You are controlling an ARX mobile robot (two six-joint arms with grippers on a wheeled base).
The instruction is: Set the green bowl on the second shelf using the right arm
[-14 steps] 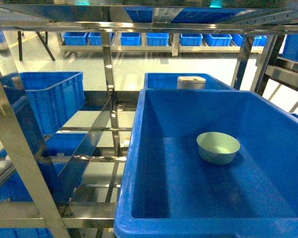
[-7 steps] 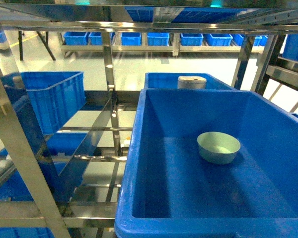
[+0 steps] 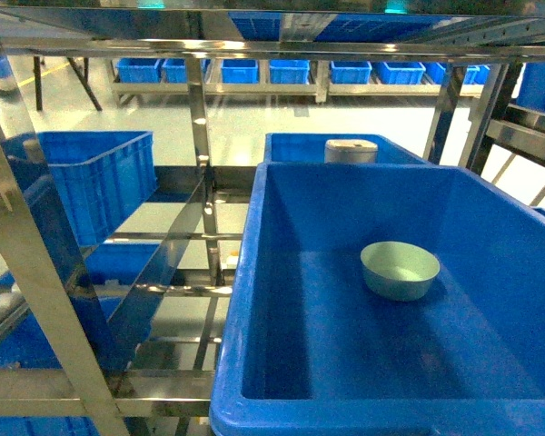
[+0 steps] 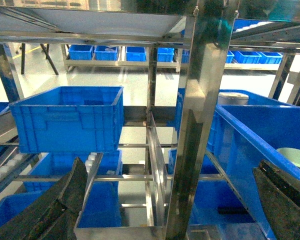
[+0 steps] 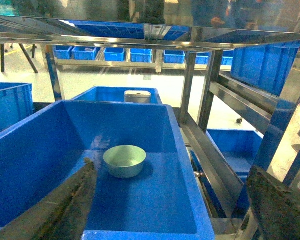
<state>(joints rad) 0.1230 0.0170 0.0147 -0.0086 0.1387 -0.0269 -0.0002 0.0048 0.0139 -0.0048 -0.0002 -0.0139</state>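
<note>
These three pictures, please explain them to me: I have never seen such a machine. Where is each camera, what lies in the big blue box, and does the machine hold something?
It is a wheeled robot with two arms, each ending in a gripper. One picture comes from a camera on its head, looking forward and down. The other two come from cameras on the wrists; the dark blurred shapes at their lower edges are the fingers of the left gripper and the right gripper, both open and holding nothing. In front is a steel rack carrying a blue crate. A green bowl sits upright on the crate's floor, touching no gripper. More blue crates stand behind.
</note>
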